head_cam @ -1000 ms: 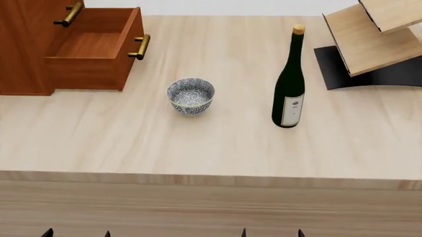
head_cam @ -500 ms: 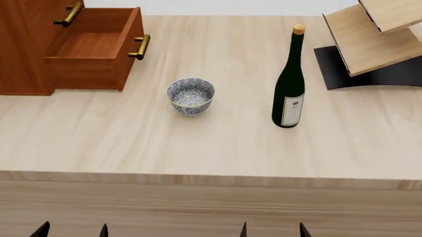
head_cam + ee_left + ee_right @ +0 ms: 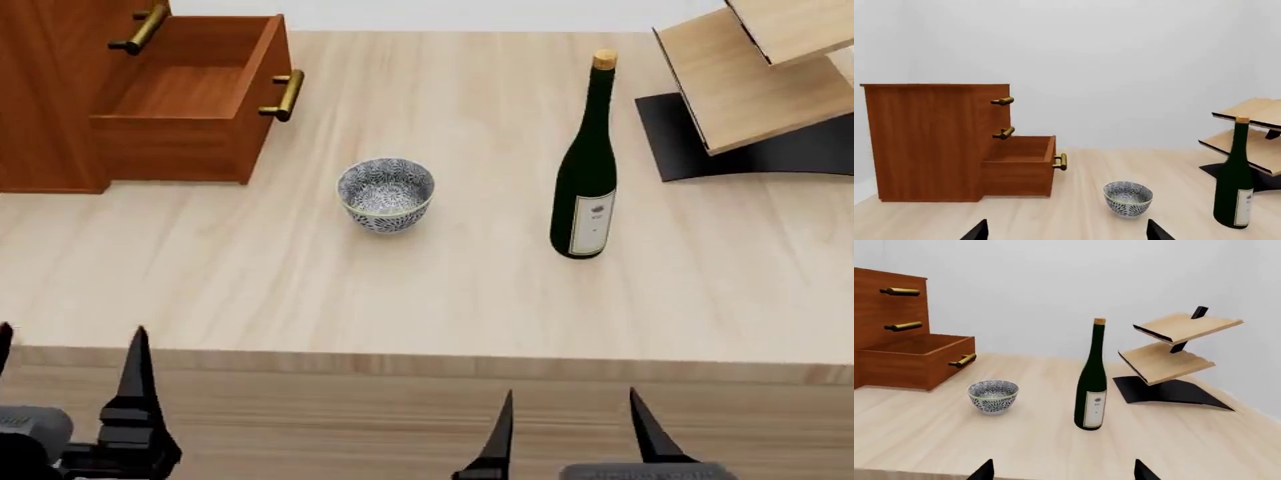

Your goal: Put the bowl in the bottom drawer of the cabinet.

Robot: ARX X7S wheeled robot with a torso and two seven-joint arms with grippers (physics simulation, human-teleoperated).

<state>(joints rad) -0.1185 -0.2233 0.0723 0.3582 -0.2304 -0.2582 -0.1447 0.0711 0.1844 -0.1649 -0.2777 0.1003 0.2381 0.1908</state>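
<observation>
Both grippers sit low at the near edge of the table (image 3: 441,290) — the left gripper (image 3: 67,385) and right gripper (image 3: 571,425) each have their fingers spread wide, holding nothing. Out past them the bowl (image 3: 386,194) stands upright on the table, well apart from both. Beyond it to the left, the bottom drawer (image 3: 187,95) of the cabinet (image 3: 934,140) is pulled open. A dark wine bottle (image 3: 586,170) stands right of the bowl, near a pale wood rack (image 3: 754,80).
</observation>
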